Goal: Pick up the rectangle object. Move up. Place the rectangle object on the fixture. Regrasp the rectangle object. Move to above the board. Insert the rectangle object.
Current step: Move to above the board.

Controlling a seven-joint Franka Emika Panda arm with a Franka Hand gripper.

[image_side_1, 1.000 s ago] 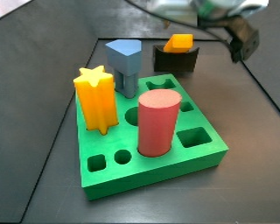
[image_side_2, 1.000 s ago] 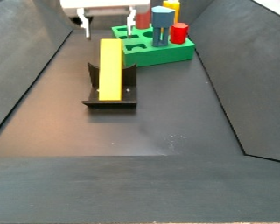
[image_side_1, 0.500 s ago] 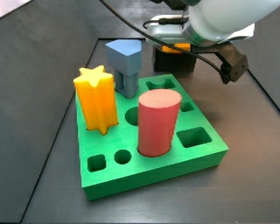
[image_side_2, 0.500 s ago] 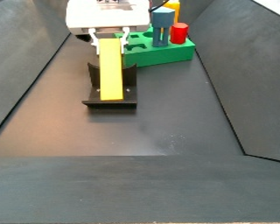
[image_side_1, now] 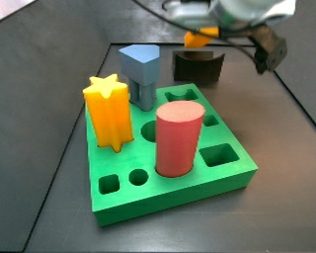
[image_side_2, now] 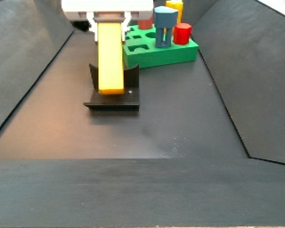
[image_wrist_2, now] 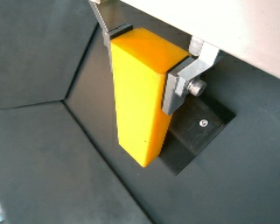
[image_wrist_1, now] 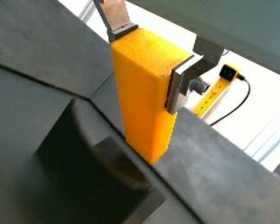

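My gripper (image_wrist_1: 152, 59) is shut on the rectangle object (image_wrist_1: 143, 101), an orange-yellow block, near its square end; the silver fingers (image_wrist_2: 180, 83) press both its sides in both wrist views. In a side view the gripper (image_side_2: 109, 25) holds the block (image_side_2: 109, 62) tilted, its low end just above the dark fixture (image_side_2: 113, 98). In a side view the block (image_side_1: 197, 39) hangs above the fixture (image_side_1: 197, 67). The green board (image_side_1: 174, 188) lies nearer the camera than the fixture there.
On the board stand a red cylinder (image_side_1: 178, 138), an orange-yellow star post (image_side_1: 108, 111) and a grey-blue peg (image_side_1: 142, 74). Several holes in the board are open near its front edge. Dark sloping walls (image_side_2: 38, 80) bound the floor.
The gripper came down onto the block on the fixture, closed on it, and has now lifted it slightly off the fixture.
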